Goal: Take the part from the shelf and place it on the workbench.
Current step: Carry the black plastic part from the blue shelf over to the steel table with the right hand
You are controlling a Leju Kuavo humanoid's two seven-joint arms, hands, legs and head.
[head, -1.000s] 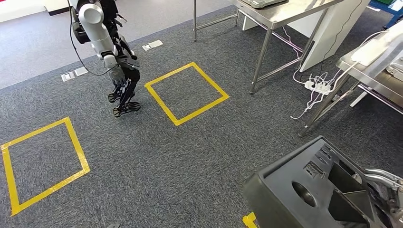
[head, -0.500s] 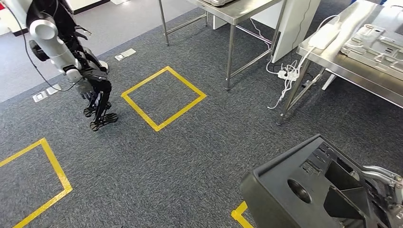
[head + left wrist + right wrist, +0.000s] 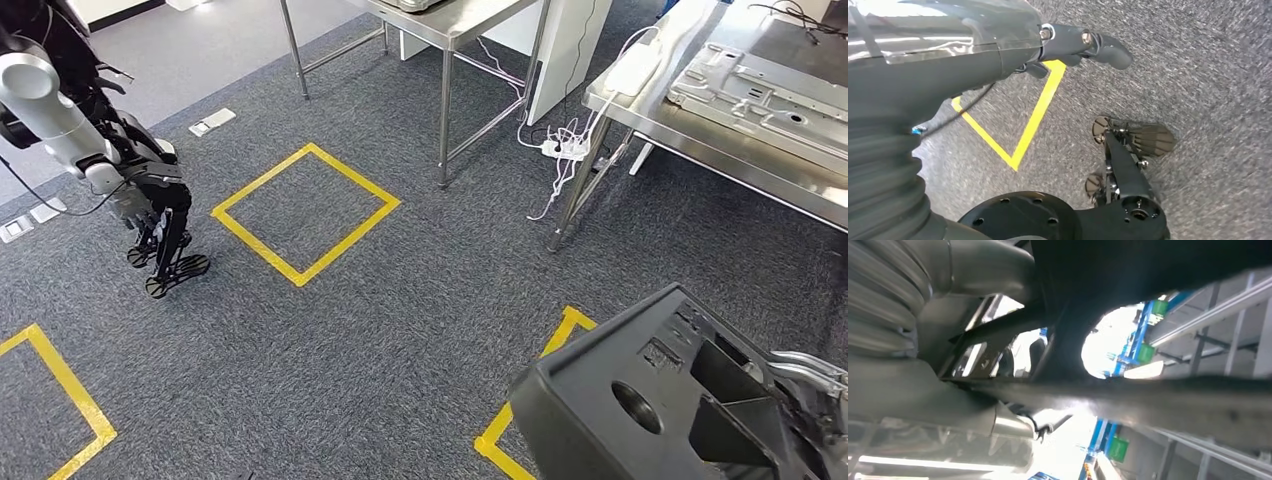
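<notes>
The right hand (image 3: 923, 385) presses close against the large black moulded plastic part (image 3: 660, 400), which sits low at the robot's right above the grey carpet; whether its fingers clasp it cannot be told. The left hand (image 3: 150, 200) hangs holding nothing, fingers open and nearly straight. Ahead stands a steel workbench (image 3: 720, 135) carrying a grey metal plate (image 3: 770, 95).

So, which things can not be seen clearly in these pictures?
- Right hand: the right wrist view is dark and close, so its grip on the black part cannot be read.
- Black part: cut off by the head view's lower edge.
- Workbench: cut off by the right edge.
- Left hand: small in the head view; the arm's cover hides most of it in the left wrist view.
</notes>
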